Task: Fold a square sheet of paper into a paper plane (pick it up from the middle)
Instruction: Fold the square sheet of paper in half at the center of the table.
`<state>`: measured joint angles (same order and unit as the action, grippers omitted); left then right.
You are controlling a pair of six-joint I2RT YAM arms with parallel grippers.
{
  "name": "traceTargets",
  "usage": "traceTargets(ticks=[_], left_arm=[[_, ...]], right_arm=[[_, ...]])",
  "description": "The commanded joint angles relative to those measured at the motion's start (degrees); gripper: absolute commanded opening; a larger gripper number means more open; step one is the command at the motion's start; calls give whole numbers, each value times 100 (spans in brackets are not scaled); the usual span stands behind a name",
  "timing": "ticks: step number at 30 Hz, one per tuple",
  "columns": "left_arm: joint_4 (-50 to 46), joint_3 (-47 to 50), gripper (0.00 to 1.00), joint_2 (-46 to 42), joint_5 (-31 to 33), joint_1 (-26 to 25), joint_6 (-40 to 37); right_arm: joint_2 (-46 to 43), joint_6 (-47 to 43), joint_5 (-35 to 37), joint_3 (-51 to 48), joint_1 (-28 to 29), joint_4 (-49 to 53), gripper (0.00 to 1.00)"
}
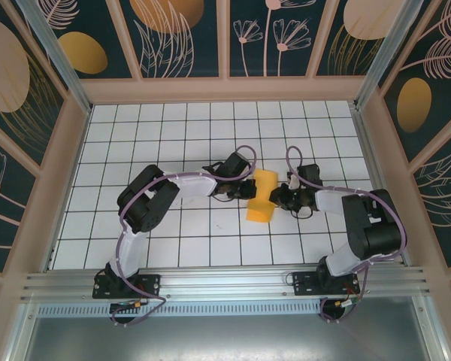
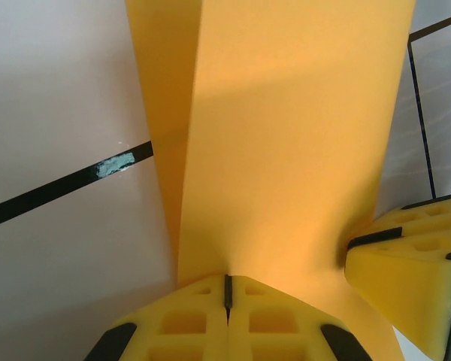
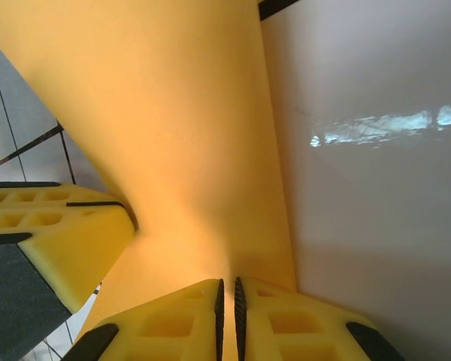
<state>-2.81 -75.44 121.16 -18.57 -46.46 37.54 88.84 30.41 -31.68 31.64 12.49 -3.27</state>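
The square sheet of paper (image 1: pixel 261 197) is bright orange and bent into a narrow, waisted shape at the middle of the gridded table (image 1: pixel 173 135). My left gripper (image 1: pixel 249 188) pinches its left edge and my right gripper (image 1: pixel 279 197) is opening at its right edge. In the left wrist view the yellow jaws of the left gripper (image 2: pixel 228 289) are shut on the paper (image 2: pixel 286 135), and a right finger (image 2: pixel 410 263) presses it nearby. Seen from the right wrist, the right gripper (image 3: pixel 227 301) is slightly open at the paper (image 3: pixel 173 113), with a left finger (image 3: pixel 60 226) alongside.
White tiles with black grid lines surround the paper on all sides. Patterned walls (image 1: pixel 225 37) with wooden frames enclose the table. A metal rail (image 1: pixel 225 282) carrying both arm bases runs along the near edge.
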Motion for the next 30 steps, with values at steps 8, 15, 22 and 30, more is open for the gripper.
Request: traceTargets(ticks=[8, 15, 22, 30], left_arm=[[-504, 92, 0, 232, 208, -47, -126], [-498, 73, 0, 241, 191, -47, -132], [-504, 91, 0, 232, 195, -48, -139], [-510, 100, 0, 206, 204, -48, -159]], right_arm=[[-799, -86, -381, -115, -19, 229, 18], [-800, 59, -827, -337, 210, -8, 18], [-258, 116, -496, -675, 217, -202, 17], [-930, 156, -582, -614, 233, 74, 18]])
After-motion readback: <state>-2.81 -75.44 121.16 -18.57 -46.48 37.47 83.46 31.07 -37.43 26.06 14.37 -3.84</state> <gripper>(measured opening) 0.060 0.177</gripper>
